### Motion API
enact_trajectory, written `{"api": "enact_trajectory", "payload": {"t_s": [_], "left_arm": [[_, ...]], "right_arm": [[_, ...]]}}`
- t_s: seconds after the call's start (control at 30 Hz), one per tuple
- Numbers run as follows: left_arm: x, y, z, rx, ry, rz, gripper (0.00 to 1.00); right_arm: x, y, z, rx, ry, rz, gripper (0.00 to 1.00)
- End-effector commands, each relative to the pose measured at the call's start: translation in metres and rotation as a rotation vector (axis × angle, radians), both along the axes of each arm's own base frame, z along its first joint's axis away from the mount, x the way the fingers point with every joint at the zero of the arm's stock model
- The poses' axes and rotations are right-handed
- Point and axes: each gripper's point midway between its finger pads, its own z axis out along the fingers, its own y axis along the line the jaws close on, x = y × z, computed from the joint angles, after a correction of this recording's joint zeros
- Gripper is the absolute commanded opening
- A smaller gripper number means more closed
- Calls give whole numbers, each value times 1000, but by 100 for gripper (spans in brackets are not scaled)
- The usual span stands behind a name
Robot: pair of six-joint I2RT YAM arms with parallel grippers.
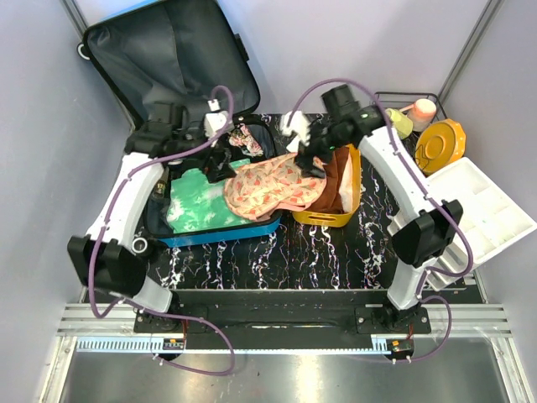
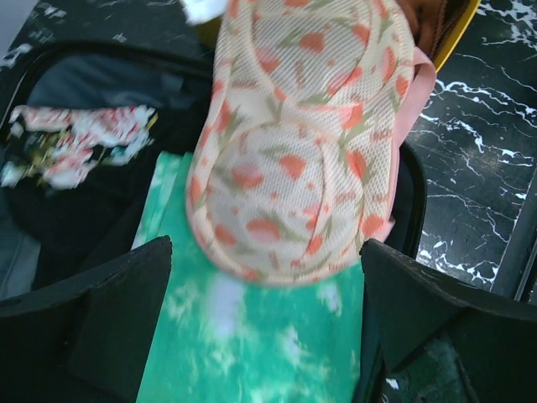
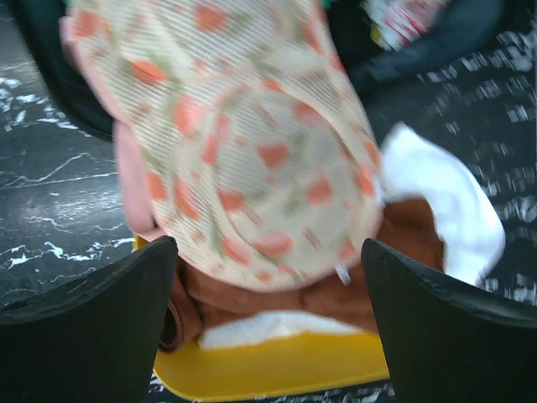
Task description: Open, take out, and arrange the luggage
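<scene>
My left tool (image 2: 267, 285) and right tool (image 3: 268, 290) both stand apart, empty. Beneath them the floral hat (image 2: 302, 143) bridges luggage (image 1: 220, 232) and yellow basket (image 1: 325, 219), probably mid-transfer.

Counting up now: one blue suitcase (image 1: 218, 236), one yellow basket (image 1: 323, 218), one floral hat (image 1: 268, 189), one green cloth (image 1: 197, 201), one brown garment (image 1: 336, 179), one orange dish (image 1: 440, 144), one white tray (image 1: 495, 210), and two cups, a pink cup (image 1: 423, 110) and a green cup (image 1: 402, 125).

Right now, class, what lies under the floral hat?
The floral hat bridges the green cloth in the blue suitcase and the brown and white cloths in the yellow basket. Anything directly beneath it is covered.
</scene>
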Motion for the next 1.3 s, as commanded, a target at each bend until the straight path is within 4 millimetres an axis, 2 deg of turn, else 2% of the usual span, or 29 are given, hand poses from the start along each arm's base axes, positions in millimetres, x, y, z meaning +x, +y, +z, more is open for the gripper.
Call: {"api": "enact_trajectory", "payload": {"t_s": [0.0, 0.03, 0.1, 0.13, 0.2, 0.23, 0.3, 0.4, 0.47, 0.5, 0.53, 0.6, 0.63, 0.67, 0.8, 0.83, 0.87, 0.9, 0.93, 1.0, 1.03, 1.07, 1.1, 1.13, 1.17, 1.2, 1.23, 1.27], "left_arm": [[-14, 26, 12, -55, 2, 66, 99], [-16, 30, 6, -51, 17, 80, 99], [-20, 35, 7, -50, 16, 99, 99], [-21, 37, 3, -48, 23, 105, 99], [-23, 38, 4, -51, 11, 114, 99], [-25, 38, 2, -51, 15, 113, 99], [-26, 40, 0, -46, 10, 124, 99], [-29, 42, -5, -38, 10, 127, 99], [-31, 42, -7, -36, 12, 127, 99], [-31, 42, -9, -37, 17, 125, 99], [-31, 41, -8, -39, 18, 123, 99], [-30, 40, -8, -45, 20, 121, 99], [-29, 40, -8, -47, 23, 121, 99], [-27, 39, -8, -49, 18, 122, 99], [-22, 37, -6, -64, 24, 123, 99], [-18, 37, -3, -68, 20, 125, 99], [-17, 36, -3, -70, 23, 123, 99], [-15, 36, 1, -76, 17, 129, 99], [-11, 36, 0, -79, 19, 133, 99], [-7, 36, 4, -92, 16, 145, 99], [-5, 36, 3, -95, 19, 150, 99], [-3, 36, 5, -99, 16, 152, 99], [-2, 37, 5, -104, 18, 160, 99], [0, 37, 4, -105, 21, 161, 99], [1, 36, 4, -109, 22, 161, 99], [2, 37, 4, -111, 24, 168, 99], [2, 36, 3, -113, 33, 166, 99], [3, 36, 2, -113, 37, 169, 99]], "right_arm": [[-20, 40, -7, -62, -106, 221, 100], [-20, 49, -19, -75, -92, 248, 100], [-22, 65, -29, -81, -91, 299, 100], [-18, 71, -43, -94, -74, 312, 100], [-12, 80, -52, -109, -79, 326, 100], [-8, 84, -67, -130, -59, 331, 99], [-2, 88, -74, -145, -59, 334, 98], [5, 83, -100, -209, -44, 349, 97], [3, 77, -115, -241, -32, 360, 86], [3, 78, -115, -237, -39, 360, 79], [0, 79, -109, -217, -43, 358, 59], [-2, 81, -96, -186, -54, 341, 40], [-4, 82, -81, -159, -66, 318, 23], [-4, 81, -74, -149, -77, 306, 0], [-4, 73, -38, -103, -131, 217, 0], [-5, 68, -21, -72, -144, 160, 0], [-3, 64, -15, -53, -143, 116, 0], [7, 58, -3, -17, -168, 53, 0], [6, 51, 10, 19, -150, -46, 0], [13, 39, 22, 67, -129, -188, 0], [15, 23, 34, 122, -93, -314, 0], [14, 15, 31, 140, -64, -380, 0], [19, 9, 37, 186, -70, -441, 0], [17, -7, 52, 247, -77, -554, 0], [14, -15, 34, 242, -48, -611, 0], [23, -23, 44, 288, -108, -683, 0], [17, -33, 57, 363, -123, -768, 0], [15, -40, 37, 362, -103, -833, 0]]}}
